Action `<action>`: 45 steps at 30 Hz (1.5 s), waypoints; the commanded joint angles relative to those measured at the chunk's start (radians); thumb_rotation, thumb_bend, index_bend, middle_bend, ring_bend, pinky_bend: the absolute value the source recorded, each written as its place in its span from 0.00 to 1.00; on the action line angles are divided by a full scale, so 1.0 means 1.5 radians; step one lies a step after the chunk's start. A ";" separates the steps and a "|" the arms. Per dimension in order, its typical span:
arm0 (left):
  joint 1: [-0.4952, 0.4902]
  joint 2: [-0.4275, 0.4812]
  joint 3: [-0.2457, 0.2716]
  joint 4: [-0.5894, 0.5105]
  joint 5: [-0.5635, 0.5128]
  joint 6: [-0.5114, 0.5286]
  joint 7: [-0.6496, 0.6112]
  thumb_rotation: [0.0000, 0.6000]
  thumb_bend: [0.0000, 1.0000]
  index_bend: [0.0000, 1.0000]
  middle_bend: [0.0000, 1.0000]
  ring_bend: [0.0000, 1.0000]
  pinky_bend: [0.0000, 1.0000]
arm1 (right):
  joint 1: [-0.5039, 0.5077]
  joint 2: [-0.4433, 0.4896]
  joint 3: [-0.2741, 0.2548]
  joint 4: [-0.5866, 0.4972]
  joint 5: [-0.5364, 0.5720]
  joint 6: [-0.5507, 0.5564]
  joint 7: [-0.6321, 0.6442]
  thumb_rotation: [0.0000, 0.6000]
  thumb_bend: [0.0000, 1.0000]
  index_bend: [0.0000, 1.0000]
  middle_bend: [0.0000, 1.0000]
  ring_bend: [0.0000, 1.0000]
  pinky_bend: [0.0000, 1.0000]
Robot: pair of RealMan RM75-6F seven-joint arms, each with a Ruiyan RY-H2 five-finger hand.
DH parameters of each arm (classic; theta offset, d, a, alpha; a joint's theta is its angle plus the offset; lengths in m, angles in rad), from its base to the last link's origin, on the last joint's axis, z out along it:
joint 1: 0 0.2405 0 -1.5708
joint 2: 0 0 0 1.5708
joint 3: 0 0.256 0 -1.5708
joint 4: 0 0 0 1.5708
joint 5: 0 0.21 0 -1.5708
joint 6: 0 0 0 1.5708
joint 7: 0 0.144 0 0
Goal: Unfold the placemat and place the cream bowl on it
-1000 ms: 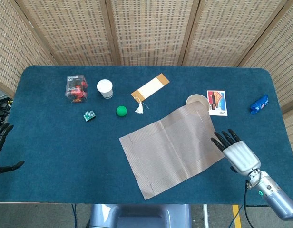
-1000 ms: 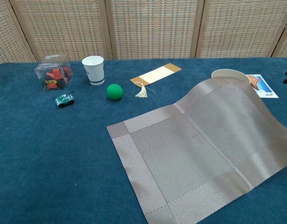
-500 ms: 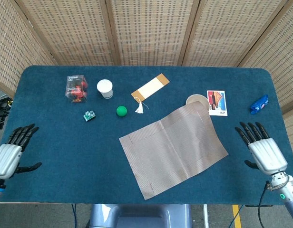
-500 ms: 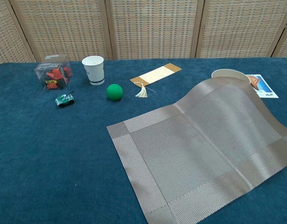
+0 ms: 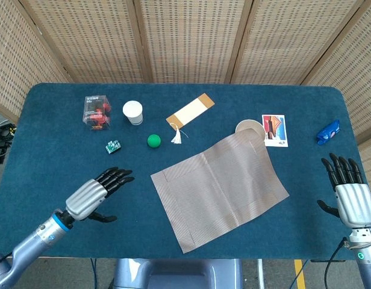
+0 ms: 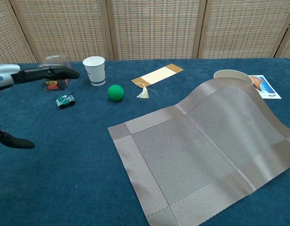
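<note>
Mat spread, one corner riding on the bowl; both hands empty, bowl not yet moved.

Mat: lies open near the worktop's middle, its far right corner draped over the rim of the cream bowl, which sits partly beneath it. Left hand: fingers spread, holding nothing, hovering left of the mat. Right hand: fingers spread, empty, at the right edge, well apart from the bowl. Handling advice: draw the bowl out from under the corner first so the mat settles flat, then lift it by the rim and set it mid-mat. Worktop: dark blue cloth cover. Backdrop: woven cane screen panels in wooden frames.
</note>
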 commanded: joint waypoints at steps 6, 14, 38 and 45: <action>-0.089 -0.069 0.005 -0.019 0.018 -0.119 0.086 1.00 0.00 0.10 0.00 0.00 0.00 | -0.018 -0.005 0.001 0.023 -0.035 0.004 0.007 1.00 0.00 0.00 0.00 0.00 0.00; -0.142 -0.165 0.000 0.006 -0.014 -0.200 0.132 1.00 0.00 0.19 0.00 0.00 0.00 | -0.028 0.003 0.010 -0.003 -0.050 0.004 -0.003 1.00 0.00 0.00 0.00 0.00 0.00; -0.230 -0.376 0.000 0.148 -0.074 -0.265 0.185 1.00 0.00 0.30 0.00 0.00 0.00 | -0.040 0.007 0.047 0.022 -0.044 -0.023 0.045 1.00 0.00 0.02 0.00 0.00 0.00; -0.243 -0.391 0.005 0.162 -0.088 -0.265 0.184 1.00 0.05 0.30 0.00 0.00 0.00 | -0.045 0.010 0.055 0.020 -0.048 -0.023 0.051 1.00 0.00 0.03 0.00 0.00 0.00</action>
